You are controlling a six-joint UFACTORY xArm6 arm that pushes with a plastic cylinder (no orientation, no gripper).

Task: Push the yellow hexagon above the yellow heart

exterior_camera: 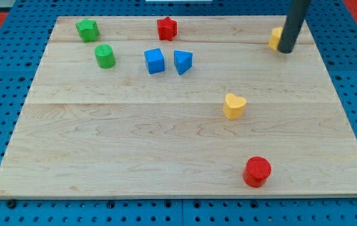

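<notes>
Where my tip [285,49] meets the board, end effector gripless, touching yellow hexagon [275,37], yellow heart [234,105] well below.

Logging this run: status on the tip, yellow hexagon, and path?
My tip at the yellow hexagon's right side, view's top right. Yellow heart lower left of it, apart. Nothing between them.

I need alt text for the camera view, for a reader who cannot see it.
My tip touches the right side of the yellow hexagon near the wooden board's top right, with the yellow heart lower and to the left. Two green blocks, a red star, two blue blocks and a red cylinder lie elsewhere.
</notes>
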